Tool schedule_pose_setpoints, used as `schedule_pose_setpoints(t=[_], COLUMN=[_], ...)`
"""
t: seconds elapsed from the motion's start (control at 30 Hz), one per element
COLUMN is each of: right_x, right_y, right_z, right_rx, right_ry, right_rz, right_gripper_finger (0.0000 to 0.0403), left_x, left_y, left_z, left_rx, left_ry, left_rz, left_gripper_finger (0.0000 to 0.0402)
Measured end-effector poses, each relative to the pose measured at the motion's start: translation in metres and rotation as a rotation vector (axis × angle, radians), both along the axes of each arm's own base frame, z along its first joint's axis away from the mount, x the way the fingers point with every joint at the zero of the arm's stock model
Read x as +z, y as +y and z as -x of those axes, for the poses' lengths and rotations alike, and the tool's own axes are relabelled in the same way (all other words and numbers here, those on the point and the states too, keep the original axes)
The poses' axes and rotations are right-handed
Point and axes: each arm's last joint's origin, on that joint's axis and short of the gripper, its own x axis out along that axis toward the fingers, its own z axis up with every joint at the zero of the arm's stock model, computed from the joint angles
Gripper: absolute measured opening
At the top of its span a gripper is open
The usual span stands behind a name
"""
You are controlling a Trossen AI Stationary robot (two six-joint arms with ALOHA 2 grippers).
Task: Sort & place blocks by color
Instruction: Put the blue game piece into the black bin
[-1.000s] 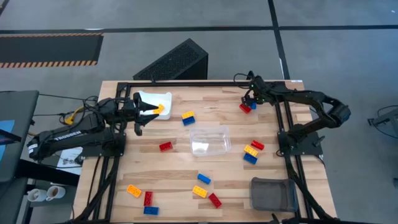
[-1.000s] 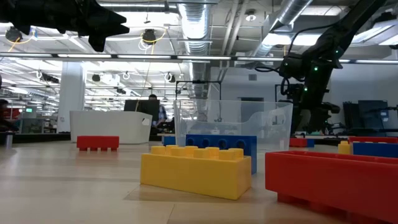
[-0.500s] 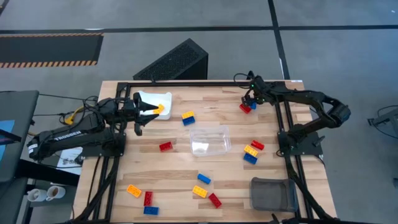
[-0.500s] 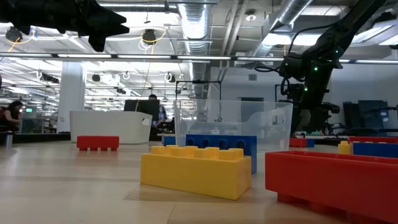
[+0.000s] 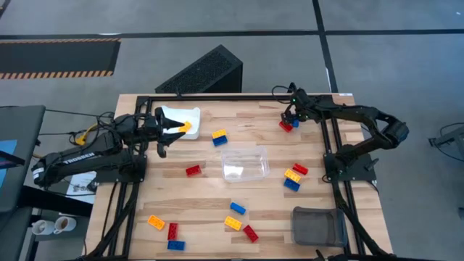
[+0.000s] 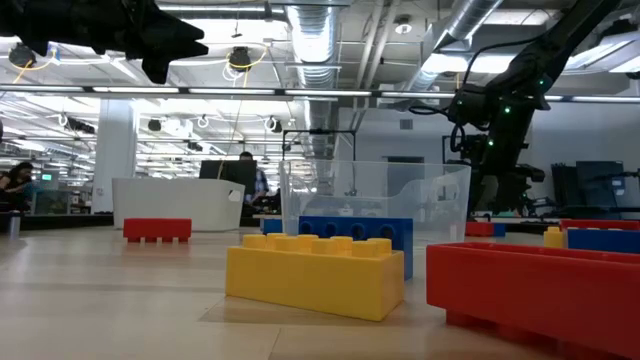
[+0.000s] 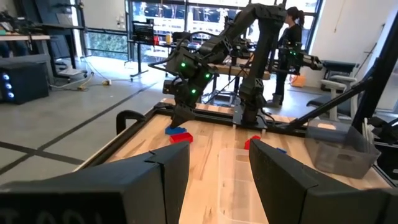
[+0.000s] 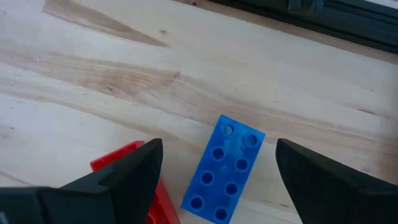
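Your right claw (image 8: 214, 168) hangs released over a blue block (image 8: 224, 169) lying beside a red block (image 8: 134, 180) at the surface's (image 5: 203, 210) far right edge. Your left claw (image 5: 181, 127) is empty above a yellow block (image 5: 186, 127) in the white tray (image 5: 174, 114).

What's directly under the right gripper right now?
Under the open right gripper a blue block lies flat on the wooden table, studs up, with a red block beside it. The gripper finger covers part of the red block.
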Motion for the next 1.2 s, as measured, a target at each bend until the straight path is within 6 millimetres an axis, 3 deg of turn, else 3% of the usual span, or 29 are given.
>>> schedule_pose_setpoints(t=[0.87, 1.2], right_x=[-0.009, -0.028], right_y=[0.006, 0.002], right_z=[0.006, -0.001], right_rx=[-0.098, -0.112], right_ry=[0.047, 0.093], right_rz=[-0.114, -0.139], right_gripper_finger=[0.0334, 0.0294], left_x=[-0.001, -0.001], left_y=[0.000, 0.000], left_z=[0.000, 0.000], left_rx=[-0.003, -0.009], left_ry=[0.007, 0.008], left_rz=[0.002, 0.003], left_gripper_finger=[0.0153, 0.0153])
